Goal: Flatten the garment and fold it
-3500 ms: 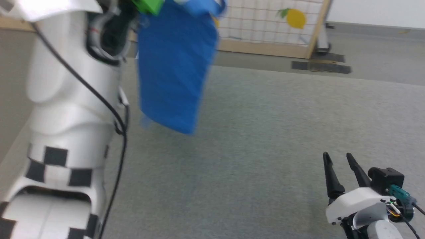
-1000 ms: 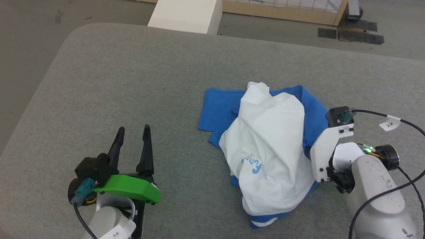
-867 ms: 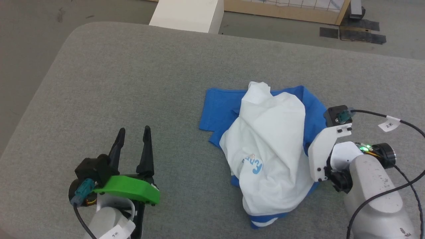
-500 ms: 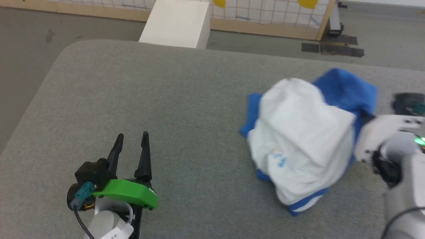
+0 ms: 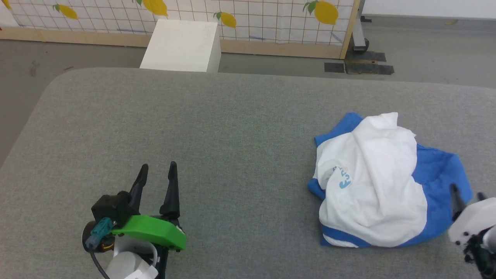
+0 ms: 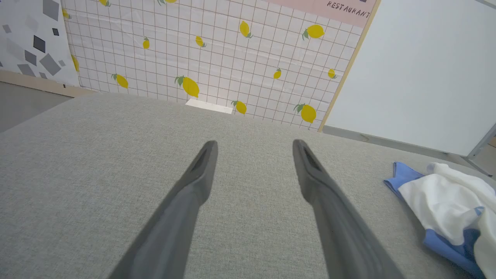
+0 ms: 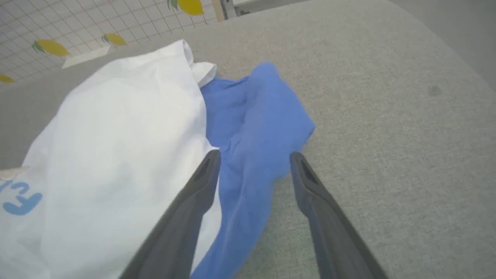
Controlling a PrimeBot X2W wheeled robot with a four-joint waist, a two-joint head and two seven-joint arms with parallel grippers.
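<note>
Lying crumpled on grey counter (image 5: 155, 116), garment (image 5: 372, 182) sits near right edge, toward near side: white body on top, light-blue logo facing up, blue sleeve spilling toward right edge. Right claw (image 5: 467, 192) at heap's right side, fingers spread wide, nothing pinched; right wrist view shows blue fold between its two fingers, touching or just below, cannot tell. Left claw (image 5: 158, 166) well apart from garment, over bare counter toward near-left corner, fingers spread, empty. White box (image 5: 180, 46) on floor beyond far edge.
</note>
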